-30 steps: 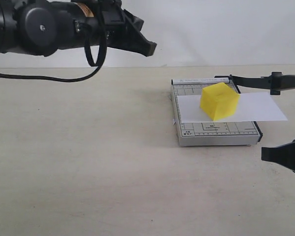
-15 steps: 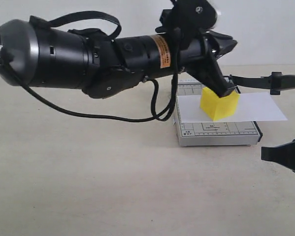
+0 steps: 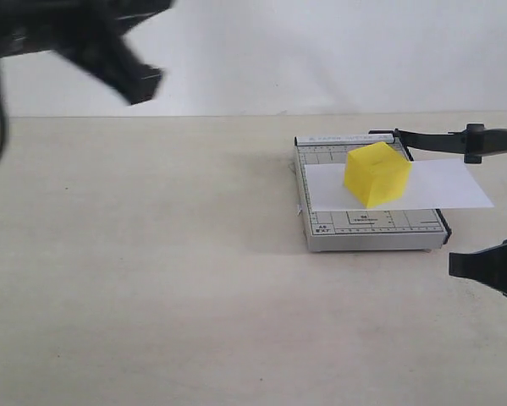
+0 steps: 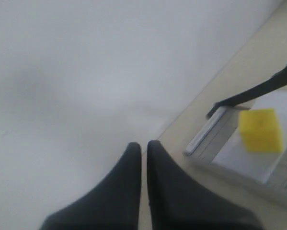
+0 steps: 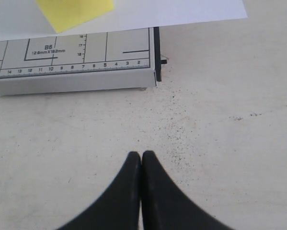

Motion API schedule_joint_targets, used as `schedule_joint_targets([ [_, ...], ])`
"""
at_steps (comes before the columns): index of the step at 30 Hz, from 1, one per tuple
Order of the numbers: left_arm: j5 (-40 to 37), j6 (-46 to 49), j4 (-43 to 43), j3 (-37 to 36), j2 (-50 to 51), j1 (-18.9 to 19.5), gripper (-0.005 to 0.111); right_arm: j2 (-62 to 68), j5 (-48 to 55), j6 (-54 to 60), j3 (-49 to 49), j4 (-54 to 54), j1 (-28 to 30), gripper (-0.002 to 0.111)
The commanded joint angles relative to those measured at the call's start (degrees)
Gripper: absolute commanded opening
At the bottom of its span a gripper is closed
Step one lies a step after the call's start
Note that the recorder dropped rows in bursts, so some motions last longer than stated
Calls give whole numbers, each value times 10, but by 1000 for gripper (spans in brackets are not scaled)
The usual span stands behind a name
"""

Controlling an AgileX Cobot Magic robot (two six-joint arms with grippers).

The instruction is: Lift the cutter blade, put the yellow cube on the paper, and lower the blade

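While logging left gripper (image 4: 143,143) and right gripper (image 5: 142,154) both clenched on nothing, noting yellow cube (image 3: 376,173) sitting on paper (image 3: 448,186) over grey base (image 3: 371,233), blade (image 3: 431,139) hanging raised beside. Fearing lowering blade clipping cube's near corner, skewing paper.

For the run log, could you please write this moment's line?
yellow cube: on paper | cutter blade: raised | left gripper: shut, empty | right gripper: shut, empty

In the exterior view the left gripper (image 3: 148,85) is a blurred dark shape, its arm cut off by the top and left edges. The cutter blade (image 3: 431,140) and the right gripper (image 3: 454,267) run off the right edge. The right wrist view's top edge crops the yellow cube (image 5: 74,12) and the paper (image 5: 181,12).
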State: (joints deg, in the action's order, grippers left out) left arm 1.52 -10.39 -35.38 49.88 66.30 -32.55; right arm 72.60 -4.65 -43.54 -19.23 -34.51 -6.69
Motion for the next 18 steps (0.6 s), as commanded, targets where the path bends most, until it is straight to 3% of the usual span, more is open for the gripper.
schedule_joint_targets([
  [1,7,-54,47,-126,-166,200,5,-1,1,14,3,-3,4,0],
  [2,10,-67,48,-154,-213,259,5,-1,1,17,3,-3,4,0],
  [4,-4,-94,48,-205,-309,339,5,-1,1,21,3,-3,4,0],
  [6,-35,-136,48,-249,-391,385,5,-1,1,21,3,-3,4,0],
  [12,-50,-173,48,-350,-509,399,5,-37,3,6,3,-3,4,0],
  [18,-77,-181,37,-405,-524,399,5,-175,14,-15,3,-3,4,0],
])
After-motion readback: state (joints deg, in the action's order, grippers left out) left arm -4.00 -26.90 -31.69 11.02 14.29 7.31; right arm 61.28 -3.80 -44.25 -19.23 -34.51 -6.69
